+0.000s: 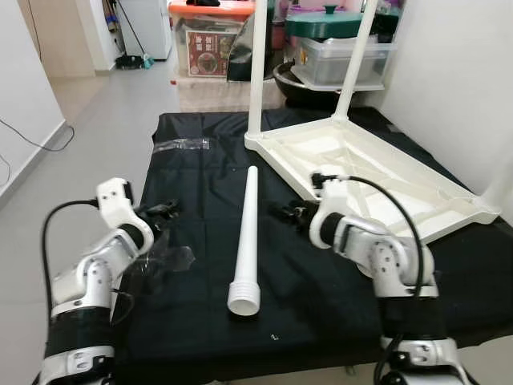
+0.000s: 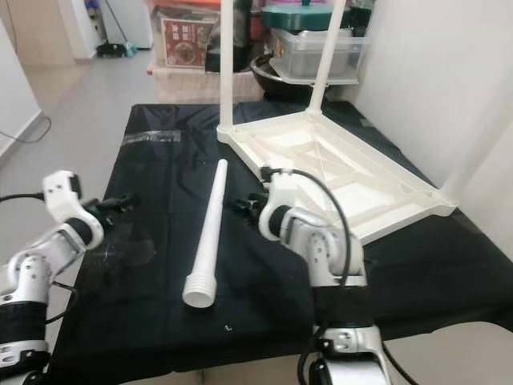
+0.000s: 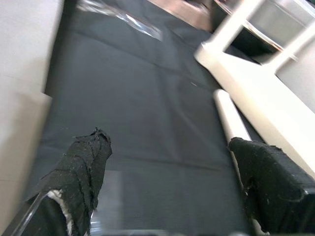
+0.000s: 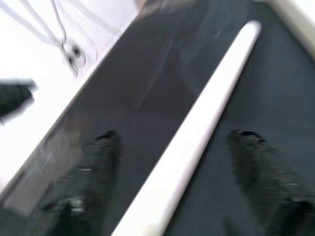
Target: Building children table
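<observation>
A loose white table leg (image 1: pixel 247 241) lies lengthwise on the black cloth (image 1: pixel 200 184), wide end toward me. The white tabletop (image 1: pixel 385 180) rests upside down at the right, with two legs (image 1: pixel 258 72) standing up from its far corners. My right gripper (image 1: pixel 288 213) hovers just right of the loose leg, open. In the right wrist view the leg (image 4: pixel 197 132) runs between the spread fingers (image 4: pixel 93 167). My left gripper (image 1: pixel 164 210) is open near the cloth's left edge, well apart from the leg (image 3: pixel 229 118).
Clear plastic wrapping (image 1: pixel 183 144) lies at the cloth's far left, and another piece (image 1: pixel 164 261) sits by my left arm. Storage boxes and a pot (image 1: pixel 345 48) stand behind the table. A white wall runs along the right; open floor lies to the left.
</observation>
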{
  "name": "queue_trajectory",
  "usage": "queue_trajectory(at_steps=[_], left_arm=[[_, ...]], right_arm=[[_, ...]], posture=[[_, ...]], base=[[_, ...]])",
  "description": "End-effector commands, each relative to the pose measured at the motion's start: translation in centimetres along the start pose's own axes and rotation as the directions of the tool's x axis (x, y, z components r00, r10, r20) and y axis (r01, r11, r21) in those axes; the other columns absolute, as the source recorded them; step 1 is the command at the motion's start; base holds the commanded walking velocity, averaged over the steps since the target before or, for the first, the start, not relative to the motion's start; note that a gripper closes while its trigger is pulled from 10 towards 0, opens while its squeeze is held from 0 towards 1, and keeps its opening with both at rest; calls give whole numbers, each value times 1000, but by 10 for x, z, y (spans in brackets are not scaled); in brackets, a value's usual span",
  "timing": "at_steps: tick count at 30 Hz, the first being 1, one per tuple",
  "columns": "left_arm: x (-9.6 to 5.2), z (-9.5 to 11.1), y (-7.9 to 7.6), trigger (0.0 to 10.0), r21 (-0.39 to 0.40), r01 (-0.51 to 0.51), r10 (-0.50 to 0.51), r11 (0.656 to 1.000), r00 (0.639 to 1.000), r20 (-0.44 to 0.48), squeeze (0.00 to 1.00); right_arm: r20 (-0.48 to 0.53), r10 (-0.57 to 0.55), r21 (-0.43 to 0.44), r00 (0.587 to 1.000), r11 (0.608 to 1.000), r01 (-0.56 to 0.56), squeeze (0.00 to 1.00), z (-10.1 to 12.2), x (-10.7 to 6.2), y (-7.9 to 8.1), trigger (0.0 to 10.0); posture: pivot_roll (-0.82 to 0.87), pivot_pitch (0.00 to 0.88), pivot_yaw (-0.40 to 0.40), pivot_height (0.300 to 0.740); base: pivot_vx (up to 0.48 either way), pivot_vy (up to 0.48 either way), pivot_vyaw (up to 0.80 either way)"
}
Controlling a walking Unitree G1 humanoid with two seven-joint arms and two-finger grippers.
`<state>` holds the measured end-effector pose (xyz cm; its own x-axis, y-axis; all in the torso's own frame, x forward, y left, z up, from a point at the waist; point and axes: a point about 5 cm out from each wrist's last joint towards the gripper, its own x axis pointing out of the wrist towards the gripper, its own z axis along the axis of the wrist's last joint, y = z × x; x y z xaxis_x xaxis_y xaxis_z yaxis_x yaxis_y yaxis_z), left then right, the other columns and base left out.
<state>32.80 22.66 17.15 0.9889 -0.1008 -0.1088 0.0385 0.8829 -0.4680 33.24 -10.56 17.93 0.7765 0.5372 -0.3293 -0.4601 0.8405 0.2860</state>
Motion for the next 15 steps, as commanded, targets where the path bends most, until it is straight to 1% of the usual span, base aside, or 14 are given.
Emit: queue_trajectory(at_steps=[1,2,3,4,5,6,7,8,9,11,12,15], left_arm=[[-4,4,4,10000,3,-15,15,1000,1000,5,0],[-9,7,8,10000,33,-33,33,999,999,22,0],[-13,9,11,10000,70,-58,56,996,998,29,0],[-13,9,11,10000,70,-58,56,996,998,29,0],[-15,9,13,10000,95,-73,70,993,997,32,0],[-15,9,13,10000,95,-73,70,993,997,32,0],[-18,9,14,10000,125,-92,88,988,996,34,0],[-20,8,15,10000,152,-102,97,983,995,36,0],[-20,8,15,10000,152,-102,97,983,995,36,0],[-24,7,13,10000,191,-104,98,976,994,42,0],[-25,6,12,10000,200,-99,92,975,995,43,0],[-26,5,11,10000,203,-99,93,974,995,41,0]], right_arm=[[-21,-18,-17,1000,1000,17,1000,-6,2,-1,10000],[-48,-55,-45,997,998,53,1000,-13,7,-3,10000],[-70,-116,-80,991,991,110,1000,-18,11,-9,10000],[-70,-116,-80,991,991,110,1000,-18,11,-9,10000],[-82,-157,-102,984,984,148,1000,-21,13,-14,10000],[-82,-157,-102,984,984,148,1000,-21,13,-14,10000],[-82,-218,-144,973,968,205,1000,-23,16,-22,10000],[-75,-283,-165,956,949,268,1000,-25,16,-32,10000],[-75,-283,-165,956,949,268,1000,-25,16,-32,10000],[-47,-369,-196,928,915,354,1000,-24,15,-46,10000],[-42,-386,-199,922,907,371,1000,-24,15,-48,10000],[-48,-389,-202,920,906,373,1000,-25,15,-49,10000]], posture=[[32,0,-95,740],[39,0,-101,740],[47,0,-109,740],[47,0,-109,740],[47,0,-109,740],[47,0,-109,740],[53,0,-114,740],[56,0,-116,740],[56,0,-116,740],[60,0,-120,740],[60,0,-120,740],[58,0,-117,740]], base=[[0,0,0],[0,0,0],[0,0,0],[0,0,0],[0,0,0],[0,0,0],[0,0,0],[0,0,0],[0,0,0],[0,0,0],[0,0,0],[0,0,0]])
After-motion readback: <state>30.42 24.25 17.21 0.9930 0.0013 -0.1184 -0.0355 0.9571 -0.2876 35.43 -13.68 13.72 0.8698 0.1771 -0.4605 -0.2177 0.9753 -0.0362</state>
